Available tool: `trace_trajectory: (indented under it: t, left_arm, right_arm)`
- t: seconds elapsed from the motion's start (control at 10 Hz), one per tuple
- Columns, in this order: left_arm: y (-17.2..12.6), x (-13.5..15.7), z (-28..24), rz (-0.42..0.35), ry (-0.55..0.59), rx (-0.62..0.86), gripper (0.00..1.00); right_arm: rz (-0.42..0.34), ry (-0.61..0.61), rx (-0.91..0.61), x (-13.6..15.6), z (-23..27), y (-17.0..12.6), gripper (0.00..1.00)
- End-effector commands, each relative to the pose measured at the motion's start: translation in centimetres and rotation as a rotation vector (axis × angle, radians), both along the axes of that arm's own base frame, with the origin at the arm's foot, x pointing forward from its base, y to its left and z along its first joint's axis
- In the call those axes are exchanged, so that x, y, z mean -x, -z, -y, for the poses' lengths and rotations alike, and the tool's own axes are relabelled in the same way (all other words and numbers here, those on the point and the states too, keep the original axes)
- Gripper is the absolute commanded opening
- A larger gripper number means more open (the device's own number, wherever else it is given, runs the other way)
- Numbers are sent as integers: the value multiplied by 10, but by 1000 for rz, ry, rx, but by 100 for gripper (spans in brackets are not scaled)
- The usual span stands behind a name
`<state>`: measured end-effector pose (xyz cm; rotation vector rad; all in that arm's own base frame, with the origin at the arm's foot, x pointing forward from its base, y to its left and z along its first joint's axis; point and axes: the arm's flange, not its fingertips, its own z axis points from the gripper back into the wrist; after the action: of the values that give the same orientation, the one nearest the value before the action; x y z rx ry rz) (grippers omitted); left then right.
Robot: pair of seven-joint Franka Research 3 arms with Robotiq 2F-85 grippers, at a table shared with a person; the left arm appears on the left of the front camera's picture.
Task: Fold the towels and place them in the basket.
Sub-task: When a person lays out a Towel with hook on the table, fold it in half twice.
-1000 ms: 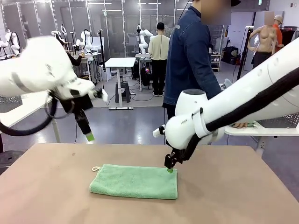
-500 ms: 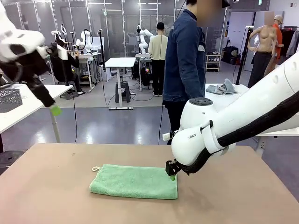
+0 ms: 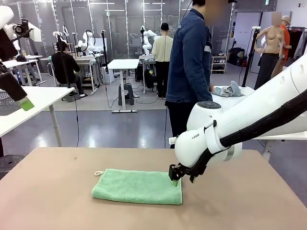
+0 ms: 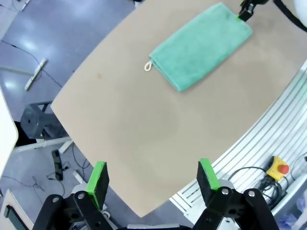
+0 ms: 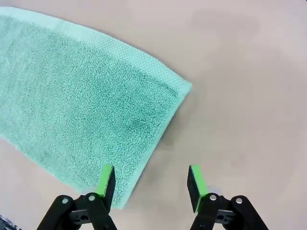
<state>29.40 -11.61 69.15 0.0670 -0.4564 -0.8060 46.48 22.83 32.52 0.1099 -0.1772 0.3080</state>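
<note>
Mint green towel (image 3: 137, 187) flat mid-table (image 3: 57, 201), long axis left-right, loop (image 3: 98, 173) far-left. Right gripper (image 5: 150, 175) wide apart at its right end, tips half-hidden frontally; left gripper (image 4: 152, 179) wide, high, edge-cropped.

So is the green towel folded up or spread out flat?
Folded, it looks like. The green towel lies on the table as a neat small rectangle, and its near edge looks thick and rounded, like doubled cloth.
</note>
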Motion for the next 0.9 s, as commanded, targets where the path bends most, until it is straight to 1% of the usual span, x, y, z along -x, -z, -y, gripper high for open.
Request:
trace_trajectory:
  t: [0.0,0.1,0.3,0.5,0.6,0.7,0.8]
  left_arm:
    - [0,11,-7,10,28,42,93]
    - [0,0,0,0,0,0,93]
    - [0,0,0,0,0,0,93]
    - [0,0,0,0,0,0,93]
    - [1,1,0,-6,20,14,93]
    - [-17,7,-25,-60,48,89,93]
    - [-32,16,-42,-80,36,48,93]
  right_arm:
    - [7,-13,11,0,0,-1,76]
    - [7,-13,11,0,0,-1,76]
    - [1,-2,1,0,0,0,76]
    - [-31,133,-13,8,-9,-7,76]
    - [-74,233,2,7,-14,-10,76]
    - [-105,296,-20,5,-17,-10,76]
    - [-122,327,-28,1,-19,-8,76]
